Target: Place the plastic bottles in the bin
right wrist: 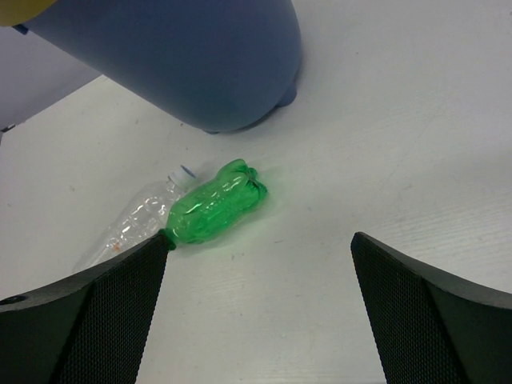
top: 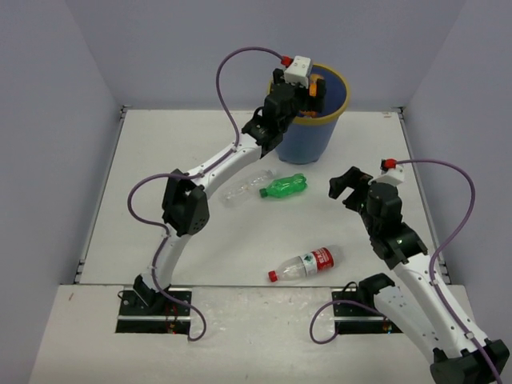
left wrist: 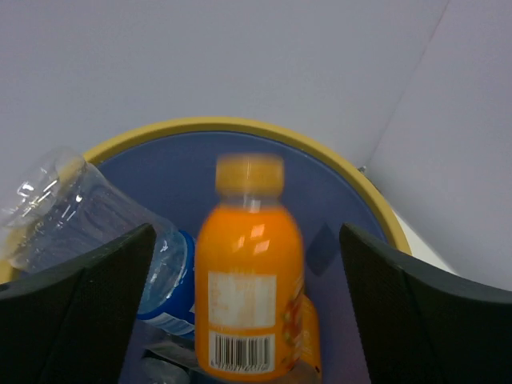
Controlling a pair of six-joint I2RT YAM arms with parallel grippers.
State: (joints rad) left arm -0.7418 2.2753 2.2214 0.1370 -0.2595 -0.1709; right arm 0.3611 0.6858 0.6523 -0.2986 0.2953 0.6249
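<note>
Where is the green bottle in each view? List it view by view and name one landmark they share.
Top external: the green bottle lies near the centre, in front of the blue bin, next to a clear bottle.
Left wrist: not in it; the bin's inside and rim show, with other bottles in it.
Right wrist: centre-left, just below the bin's wall.
Shared landmark: the blue bin, seen in all three views.

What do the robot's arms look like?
The left arm and right arm are white with black joints. A purple cable loops along each. The left hand and right hand each have two wide black fingers.
</note>
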